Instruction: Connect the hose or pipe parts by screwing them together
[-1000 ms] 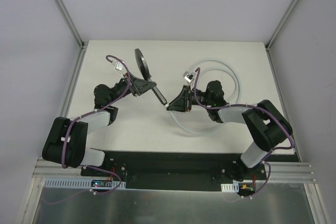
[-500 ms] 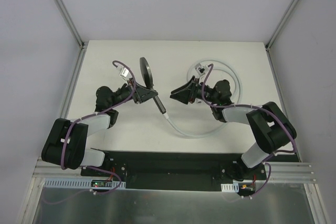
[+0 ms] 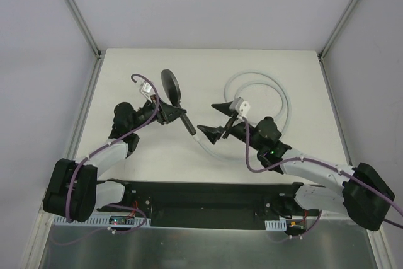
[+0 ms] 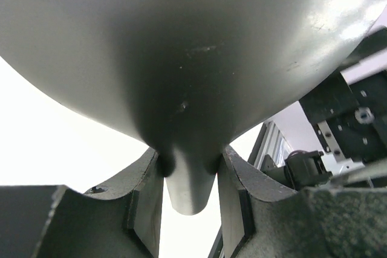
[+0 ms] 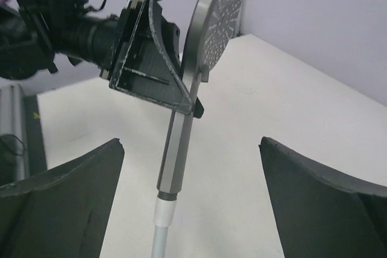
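Right gripper (image 3: 206, 118) springs open and releases the hose (image 5: 159, 234), whose fitting stays on the handle of the shower head (image 5: 221, 10) clamped in left gripper (image 3: 173, 114); joint apparently threaded.

1. The top view is bright and evenly lit from overhead; shadows on the white table (image 3: 208, 61) are faint and soft-edged.
2. The left wrist view is backlit: the background burns out to white, and the shower head (image 4: 181, 58) is a dark, blurred mass with glare at upper right.
3. The right wrist view is sharp mid-frame; the right gripper (image 5: 191, 144) looks dark and soft at the lower corners.
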`<state>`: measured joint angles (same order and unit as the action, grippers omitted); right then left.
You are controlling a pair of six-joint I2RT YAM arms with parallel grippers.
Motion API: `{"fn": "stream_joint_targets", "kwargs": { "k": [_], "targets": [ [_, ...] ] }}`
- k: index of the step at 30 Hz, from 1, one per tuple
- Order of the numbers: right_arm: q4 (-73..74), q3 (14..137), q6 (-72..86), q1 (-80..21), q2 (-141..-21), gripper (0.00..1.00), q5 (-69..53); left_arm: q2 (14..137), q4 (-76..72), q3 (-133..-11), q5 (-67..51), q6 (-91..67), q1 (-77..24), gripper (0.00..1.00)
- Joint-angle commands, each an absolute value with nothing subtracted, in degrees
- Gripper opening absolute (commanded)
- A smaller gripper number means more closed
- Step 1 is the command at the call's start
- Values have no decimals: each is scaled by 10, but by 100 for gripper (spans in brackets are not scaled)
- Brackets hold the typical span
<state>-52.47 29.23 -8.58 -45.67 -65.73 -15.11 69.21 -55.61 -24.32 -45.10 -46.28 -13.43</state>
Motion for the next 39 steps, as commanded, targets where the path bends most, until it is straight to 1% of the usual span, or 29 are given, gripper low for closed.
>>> {"fn": "stream_joint_targets", "kwargs": {
  "k": [1, 2, 4, 5, 7, 10, 14, 18, 28, 35, 37, 39],
  "targets": [
    [-442, 297, -322, -546, -655, 97, 75, 662, -541, -258, -411, -441, -134, 0],
    [-439, 301, -356, -588, -662, 98, 137, 660, -542, -258, -407, -444, -134, 0],
    [-438, 315, -393, -626, -691, 98, 201, 655, -542, -255, -402, -452, -134, 0],
    [-441, 321, -408, -661, -703, 98, 257, 653, -541, -255, -398, -455, -134, 0],
    [-446, 332, -437, -688, -741, 98, 319, 649, -532, -258, -396, -459, -135, 0],
    [-429, 368, -435, -719, -789, 96, 365, 642, -516, -261, -387, -458, -138, 0],
    [-433, 402, -424, -732, -842, 93, 378, 637, -500, -260, -376, -458, -138, 0],
    [-407, 434, -401, -737, -886, 91, 385, 627, -488, -258, -367, -458, -138, 0],
    [-360, 482, -358, -755, -936, 88, 400, 606, -459, -261, -348, -442, -138, 0],
    [-337, 487, -328, -755, -946, 75, 440, 601, -446, -261, -340, -438, -138, 0],
    [-338, 483, -323, -755, -946, 74, 437, 600, -445, -261, -340, -439, -138, 0],
    [-339, 481, -320, -755, -946, 71, 439, 600, -444, -261, -339, -441, -138, 0]
  ]
}}
